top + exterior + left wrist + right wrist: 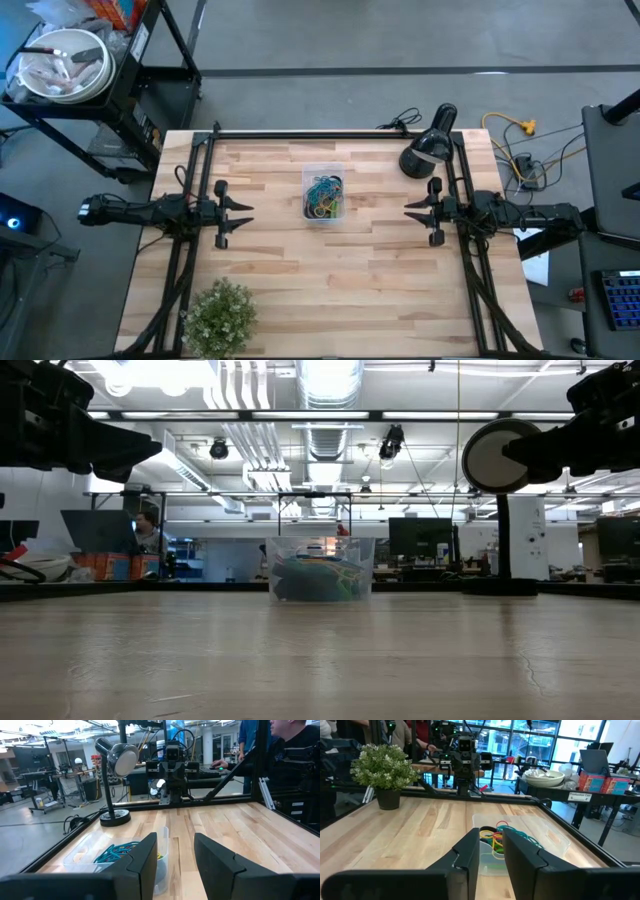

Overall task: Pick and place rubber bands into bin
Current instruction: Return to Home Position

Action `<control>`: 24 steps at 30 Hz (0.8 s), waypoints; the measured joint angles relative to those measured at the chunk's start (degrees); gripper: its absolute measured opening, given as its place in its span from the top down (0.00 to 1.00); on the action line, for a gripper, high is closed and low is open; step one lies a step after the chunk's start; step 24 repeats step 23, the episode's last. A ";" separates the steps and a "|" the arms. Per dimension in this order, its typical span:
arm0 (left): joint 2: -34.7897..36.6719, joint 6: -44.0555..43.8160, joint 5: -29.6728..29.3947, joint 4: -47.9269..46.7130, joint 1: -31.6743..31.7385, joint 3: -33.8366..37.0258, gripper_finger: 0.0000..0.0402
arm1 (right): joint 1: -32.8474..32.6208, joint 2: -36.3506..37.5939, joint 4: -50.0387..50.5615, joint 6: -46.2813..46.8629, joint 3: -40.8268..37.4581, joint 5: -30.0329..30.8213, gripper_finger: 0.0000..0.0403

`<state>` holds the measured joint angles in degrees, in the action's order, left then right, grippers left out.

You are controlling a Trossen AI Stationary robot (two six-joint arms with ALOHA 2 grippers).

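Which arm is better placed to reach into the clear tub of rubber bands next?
Left, slightly, I'd judge. The left gripper and right gripper, both open, face the bin about equally far off, but the lamp crowds the right side.

A black lamp stood near one corner of the wooden surface; a small green plant sat opposite.

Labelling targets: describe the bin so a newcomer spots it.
On the wooden table, look midway between the left pincer and right pincer. The bin is a small clear tub of coloured rubber bands; unlike the black lamp and potted plant, it is see-through.
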<state>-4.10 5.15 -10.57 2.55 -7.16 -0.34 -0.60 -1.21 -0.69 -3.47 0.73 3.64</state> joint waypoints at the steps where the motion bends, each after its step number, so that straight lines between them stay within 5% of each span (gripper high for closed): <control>1: 0.00 0.00 0.00 0.00 0.00 0.00 0.71 | 0.02 0.00 0.00 -0.10 0.00 0.00 0.80; 24: 0.00 0.01 0.00 0.00 0.01 -0.01 0.71 | 0.01 0.00 0.00 -0.06 0.00 -0.01 0.80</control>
